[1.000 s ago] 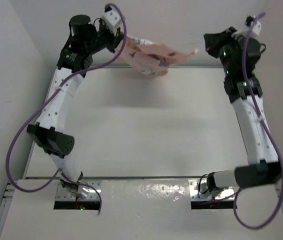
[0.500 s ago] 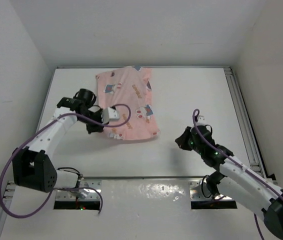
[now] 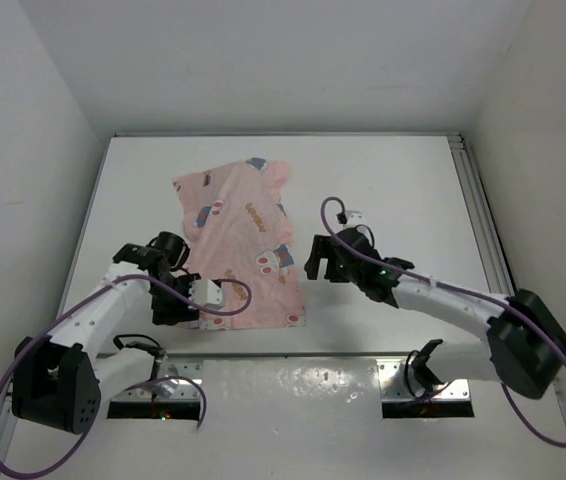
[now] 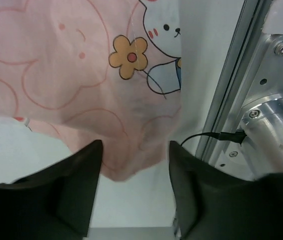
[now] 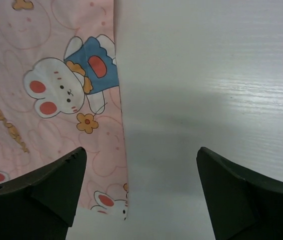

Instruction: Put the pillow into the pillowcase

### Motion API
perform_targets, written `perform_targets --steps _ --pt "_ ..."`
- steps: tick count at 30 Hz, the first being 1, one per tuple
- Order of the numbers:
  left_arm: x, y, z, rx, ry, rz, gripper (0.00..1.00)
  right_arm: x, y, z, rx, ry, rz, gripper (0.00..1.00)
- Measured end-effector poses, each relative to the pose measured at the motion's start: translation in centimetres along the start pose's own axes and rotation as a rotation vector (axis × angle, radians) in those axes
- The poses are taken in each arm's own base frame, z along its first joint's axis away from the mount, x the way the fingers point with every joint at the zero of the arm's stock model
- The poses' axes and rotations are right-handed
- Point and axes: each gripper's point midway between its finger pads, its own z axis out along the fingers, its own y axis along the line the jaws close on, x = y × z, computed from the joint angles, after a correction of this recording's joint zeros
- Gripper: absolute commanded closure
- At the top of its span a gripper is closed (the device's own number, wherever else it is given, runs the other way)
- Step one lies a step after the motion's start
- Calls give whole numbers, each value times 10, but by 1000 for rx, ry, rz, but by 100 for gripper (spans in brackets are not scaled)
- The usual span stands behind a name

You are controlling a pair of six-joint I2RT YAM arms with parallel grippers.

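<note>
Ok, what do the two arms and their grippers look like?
The left arm and right arm have white links, black joints and a looping purple cable each; green lights on the right one. The left gripper and right gripper have broad black fingers.

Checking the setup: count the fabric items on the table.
1: the pillowcase, spread left of centre on the table. No pillow shows; the pillowcase lies flat.

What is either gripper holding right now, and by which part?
Nothing. The left gripper stands open around a corner of the pillowcase, unclamped; the right gripper is open over its edge.
</note>
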Motion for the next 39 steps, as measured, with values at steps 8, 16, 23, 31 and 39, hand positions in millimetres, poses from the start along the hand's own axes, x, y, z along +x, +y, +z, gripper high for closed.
perform_targets --steps 8,16,23,31,39 --pt "8 -11 -12 50 51 -20 18 60 17 44 22 183 -140 6" --pt "-22 51 -70 -206 -64 -120 19 83 54 67 -81 215 -166 79" --pt "-27 147 -74 -511 -173 -455 50 95 45 60 -85 193 -69 100" --pt "-32 223 -35 -530 -250 -695 52 114 32 23 -112 183 -106 100" --pt "-19 240 -34 -580 -282 -807 38 100 58 12 -155 202 -142 1"
